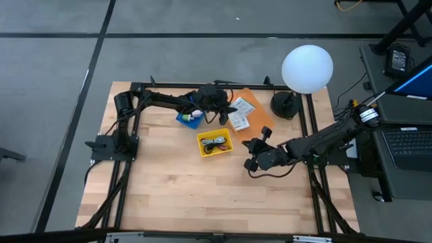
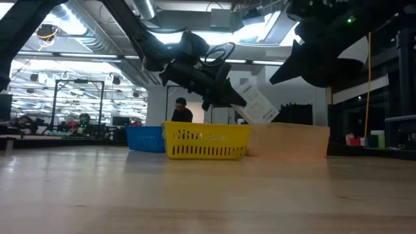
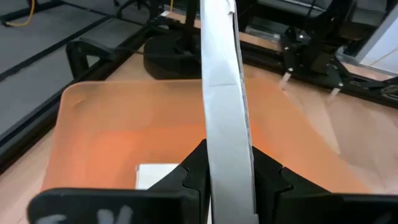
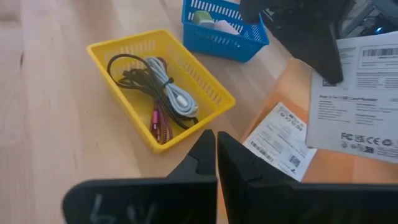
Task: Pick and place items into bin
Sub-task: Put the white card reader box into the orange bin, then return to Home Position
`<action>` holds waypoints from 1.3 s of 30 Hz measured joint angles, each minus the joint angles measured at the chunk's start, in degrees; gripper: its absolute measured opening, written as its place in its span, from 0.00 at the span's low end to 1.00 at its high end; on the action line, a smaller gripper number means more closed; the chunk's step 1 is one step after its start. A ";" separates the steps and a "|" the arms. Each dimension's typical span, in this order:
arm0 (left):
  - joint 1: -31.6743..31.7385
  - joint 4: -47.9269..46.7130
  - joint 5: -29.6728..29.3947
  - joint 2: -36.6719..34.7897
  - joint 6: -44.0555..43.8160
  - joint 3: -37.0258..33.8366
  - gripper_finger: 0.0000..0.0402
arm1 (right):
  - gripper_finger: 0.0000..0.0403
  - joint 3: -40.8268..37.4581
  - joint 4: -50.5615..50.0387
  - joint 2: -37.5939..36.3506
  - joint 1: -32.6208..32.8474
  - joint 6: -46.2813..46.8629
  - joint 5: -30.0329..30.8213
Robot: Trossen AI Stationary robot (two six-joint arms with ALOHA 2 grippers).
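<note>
My left gripper (image 1: 226,104) (image 3: 227,155) is shut on a white labelled packet (image 2: 258,106) (image 4: 354,93) over the orange tray (image 1: 262,116) (image 3: 124,124). A second white packet (image 1: 239,122) (image 4: 280,142) lies flat in that tray. The yellow basket (image 1: 202,137) (image 4: 112,46) holds black, white and dark-red cords (image 4: 155,87). A blue basket (image 1: 182,119) (image 4: 230,46) holds a green piece and small white things. My right gripper (image 1: 256,152) (image 4: 216,149) is shut and hovers above the table, to the right of the yellow basket and on the near side of the tray. My left gripper pinches the white packet between its two fingers (image 3: 273,177), one on each flat face, at the packet's end nearest the wrist (image 3: 227,171). It comes slanting down from the table's left. The packet is lifted clear and sticks out tilted beyond the fingers, over the orange tray.
A lamp with a white globe (image 1: 307,67) and a dark round base (image 1: 285,104) stands at the table's far right. A black frame (image 1: 135,88) runs around the table's edges. Bare wood (image 1: 202,196) lies toward the near side. People show in the room beyond.
</note>
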 joint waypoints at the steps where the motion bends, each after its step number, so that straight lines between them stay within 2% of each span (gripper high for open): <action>1: 0.18 -0.28 0.00 -0.01 -0.08 0.00 0.16 | 0.00 0.00 0.00 0.00 -0.08 -0.07 0.00; 16: -0.74 -4.02 0.10 -0.03 -3.10 0.00 0.15 | 0.00 0.00 -0.46 0.00 -0.05 1.41 -0.07; 29: -0.93 -4.10 -1.54 -0.24 -4.16 0.00 0.31 | 0.00 0.00 -0.51 0.02 -0.05 1.19 -0.11; 36: 0.55 -5.84 -1.66 -5.20 -0.03 0.02 0.32 | 0.00 0.00 -1.01 0.02 -0.05 1.26 -0.12; 39: 0.70 -9.81 -1.56 -9.05 2.09 0.01 0.31 | 0.00 0.00 -1.11 0.02 -0.05 1.37 -0.10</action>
